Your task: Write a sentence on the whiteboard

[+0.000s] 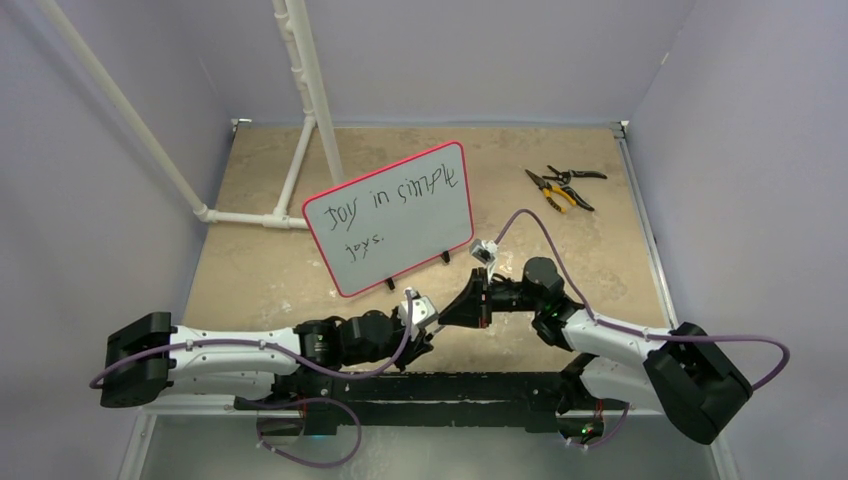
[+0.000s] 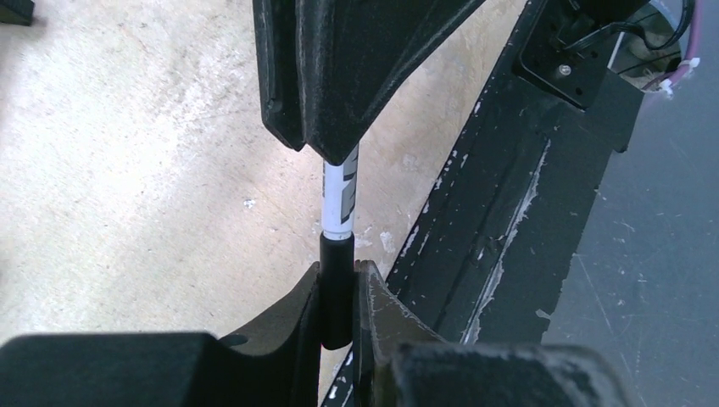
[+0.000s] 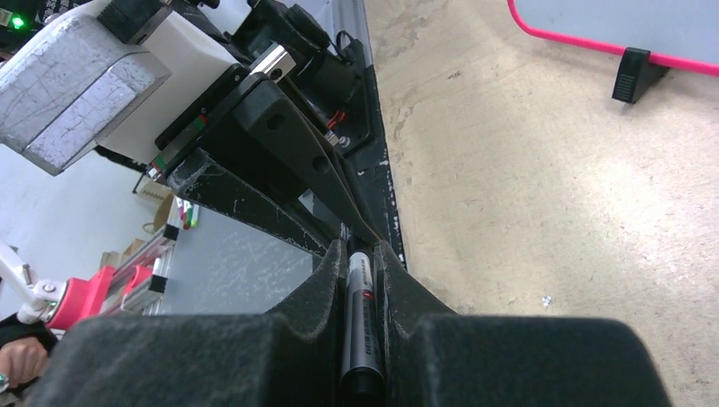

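Note:
The whiteboard (image 1: 400,232) stands tilted on its two black feet at the middle of the table, its red-pink rim (image 3: 585,39) showing in the right wrist view. The sentence (image 1: 385,193) reads roughly "Joy in simple", with "joys." below it. In front of the board the two grippers meet tip to tip on one marker. My left gripper (image 2: 339,273) is shut on the marker's black cap (image 2: 337,292). My right gripper (image 3: 361,254) is shut on the dark grey part of the marker's barrel (image 3: 359,309). The white part of the barrel (image 2: 340,199) runs between the two grippers.
Pliers and cutters with yellow and black handles (image 1: 562,187) lie at the back right. A white pipe frame (image 1: 300,110) rises at the back left. The black mounting rail (image 2: 509,220) runs along the near table edge, right beside both grippers.

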Controlling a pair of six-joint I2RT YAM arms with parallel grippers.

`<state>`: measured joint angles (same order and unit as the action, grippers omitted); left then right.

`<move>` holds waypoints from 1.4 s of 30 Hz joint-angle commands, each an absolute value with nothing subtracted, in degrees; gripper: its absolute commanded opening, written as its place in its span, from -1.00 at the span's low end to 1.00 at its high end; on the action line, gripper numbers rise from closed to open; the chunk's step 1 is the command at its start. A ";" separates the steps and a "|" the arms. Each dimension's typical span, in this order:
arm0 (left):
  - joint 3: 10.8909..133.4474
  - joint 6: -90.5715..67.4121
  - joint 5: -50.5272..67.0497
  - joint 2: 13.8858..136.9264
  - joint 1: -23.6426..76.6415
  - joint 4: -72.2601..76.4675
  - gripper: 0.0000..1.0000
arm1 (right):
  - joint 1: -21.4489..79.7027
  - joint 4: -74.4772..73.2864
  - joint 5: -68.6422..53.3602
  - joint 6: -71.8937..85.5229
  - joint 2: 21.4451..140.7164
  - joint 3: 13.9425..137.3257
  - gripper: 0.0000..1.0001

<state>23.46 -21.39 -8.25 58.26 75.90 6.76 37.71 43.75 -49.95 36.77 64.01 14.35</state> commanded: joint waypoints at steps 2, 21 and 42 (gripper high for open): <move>23.87 -18.05 -12.44 56.40 75.67 13.58 -1.00 | 40.47 38.82 -49.47 33.35 66.56 16.17 -1.00; 24.36 -14.43 -9.90 52.36 71.54 15.67 -1.00 | 48.91 38.17 -47.13 37.28 70.63 16.50 -1.00; 27.74 -14.40 8.98 51.95 61.50 18.92 -1.00 | 53.28 36.84 -53.57 35.59 72.05 16.75 -1.00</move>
